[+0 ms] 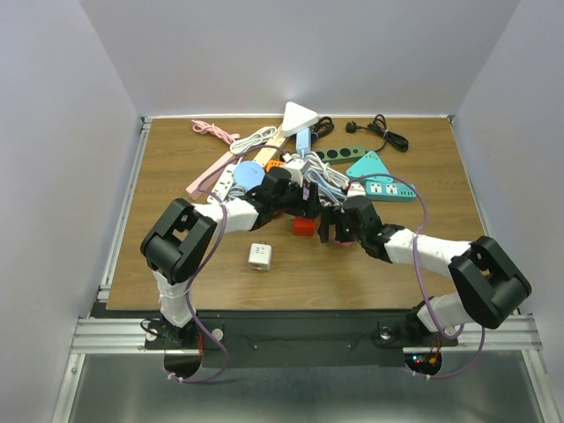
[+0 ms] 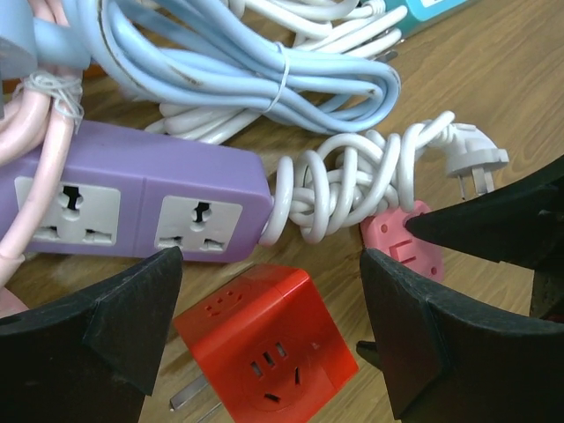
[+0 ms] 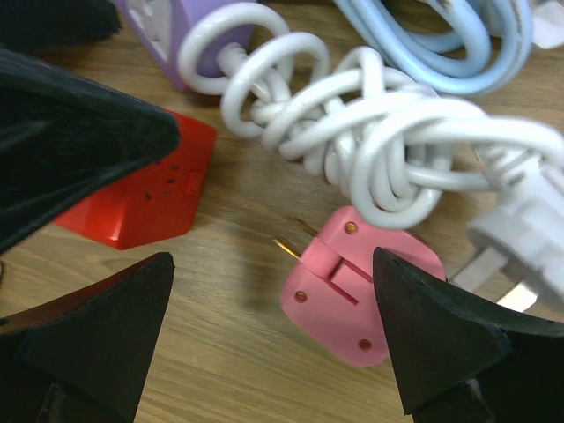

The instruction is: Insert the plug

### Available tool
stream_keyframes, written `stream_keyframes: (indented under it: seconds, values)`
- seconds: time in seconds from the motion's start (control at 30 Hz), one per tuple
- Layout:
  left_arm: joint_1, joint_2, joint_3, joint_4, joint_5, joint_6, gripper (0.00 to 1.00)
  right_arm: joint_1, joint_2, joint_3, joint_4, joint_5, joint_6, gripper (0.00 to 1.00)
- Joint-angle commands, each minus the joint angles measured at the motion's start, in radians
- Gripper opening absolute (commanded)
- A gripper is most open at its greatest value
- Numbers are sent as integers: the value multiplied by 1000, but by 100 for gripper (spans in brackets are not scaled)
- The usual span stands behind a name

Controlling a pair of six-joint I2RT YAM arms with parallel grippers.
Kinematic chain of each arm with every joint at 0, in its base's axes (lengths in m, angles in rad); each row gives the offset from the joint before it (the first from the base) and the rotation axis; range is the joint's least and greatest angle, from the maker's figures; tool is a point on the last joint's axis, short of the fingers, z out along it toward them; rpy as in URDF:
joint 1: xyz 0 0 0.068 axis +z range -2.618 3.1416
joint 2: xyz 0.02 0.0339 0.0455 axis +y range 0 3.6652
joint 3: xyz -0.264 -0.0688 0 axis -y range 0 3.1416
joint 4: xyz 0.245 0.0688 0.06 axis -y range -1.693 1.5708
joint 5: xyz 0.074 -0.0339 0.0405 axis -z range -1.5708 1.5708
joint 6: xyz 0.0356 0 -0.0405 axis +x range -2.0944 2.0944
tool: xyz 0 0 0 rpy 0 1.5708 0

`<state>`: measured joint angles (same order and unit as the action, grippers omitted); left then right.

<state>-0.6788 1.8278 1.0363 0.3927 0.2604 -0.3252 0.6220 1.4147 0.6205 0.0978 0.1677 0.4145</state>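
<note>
A red cube socket (image 2: pixel 269 348) with metal prongs lies on the wood table between the jaws of my open left gripper (image 2: pixel 269 339). It also shows in the top view (image 1: pixel 304 226) and the right wrist view (image 3: pixel 145 198). A pink plug (image 3: pixel 357 286) with brass prongs lies flat between the jaws of my open right gripper (image 3: pixel 273 330); it also shows in the left wrist view (image 2: pixel 401 242). In the top view the left gripper (image 1: pixel 295 201) and right gripper (image 1: pixel 337 220) meet near the cube. Neither holds anything.
A purple power strip (image 2: pixel 132 203) with a knotted white cord (image 2: pixel 352 181) and white plug (image 2: pixel 476 163) lies just beyond the cube. Blue cable coils (image 2: pixel 256 66) lie behind. A white cube adapter (image 1: pixel 259 256) sits nearer. More strips and cables crowd the table's far side (image 1: pixel 352 163).
</note>
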Motion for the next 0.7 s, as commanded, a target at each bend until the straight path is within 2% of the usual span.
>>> stream_keyframes:
  seconds: [0.0,0.37,0.67]
  values:
    - [-2,-30,-36,38,2,-31,93,30,1,38,98,-7,-10,99]
    - [-1,-91,-134,55,19,-136,93,64,39,33,140,9,21,99]
    - [-2,-173,-222,46,37,-259,93,64,10,12,138,148,63,99]
